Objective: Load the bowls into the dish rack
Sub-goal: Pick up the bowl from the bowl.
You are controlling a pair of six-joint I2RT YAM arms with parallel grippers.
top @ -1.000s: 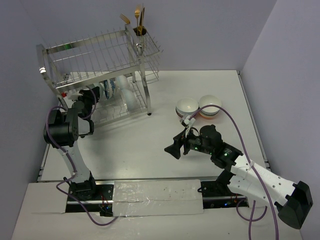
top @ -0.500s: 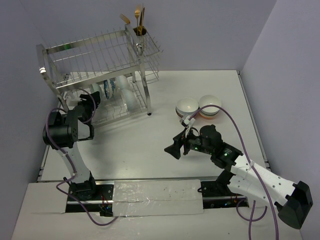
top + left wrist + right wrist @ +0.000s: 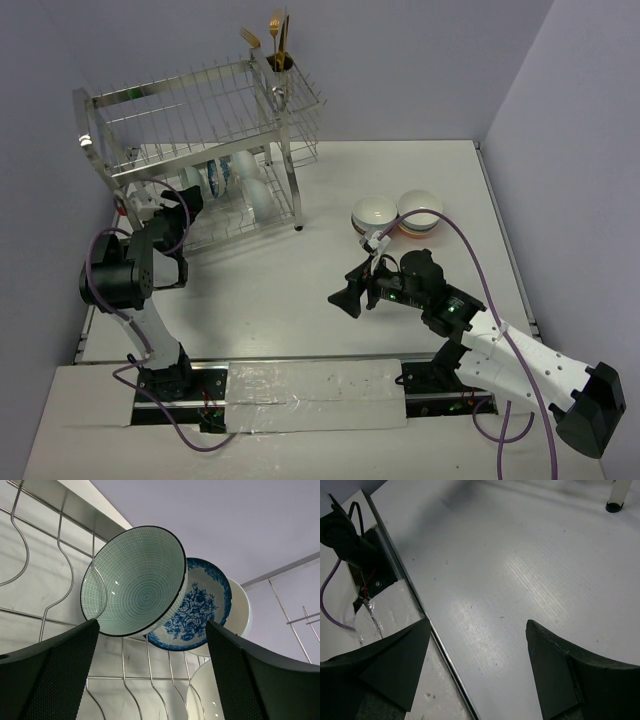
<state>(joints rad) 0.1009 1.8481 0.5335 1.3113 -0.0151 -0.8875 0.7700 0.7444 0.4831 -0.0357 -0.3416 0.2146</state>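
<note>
- The dish rack [image 3: 200, 130], two tiers of silver wire, stands at the table's [image 3: 300, 300] ten o'clock. Its lower tier holds several bowls on edge; the upper tier partly screens them from above.
- Two stacks of bowls [image 3: 398, 212] sit at the table's two o'clock, white and glossy on top. The right stack may have an orange bowl beneath, though that part is hard to make out.
- The left gripper [image 3: 150, 625] faces the lower tier with its fingers spread wide, gripping nothing.
- The right gripper [image 3: 477, 625] hangs over bare table near the centre, its jaws parted and empty.
- Closest to the left wrist camera is a pale green ribbed bowl [image 3: 135, 580] with a dark rim. Behind it, at four o'clock, come a blue floral bowl [image 3: 200, 615] and a half-hidden white bowl [image 3: 243, 615].
- A cutlery cup [image 3: 281, 64] at the rack's one o'clock corner holds gold utensils [image 3: 272, 32].
</note>
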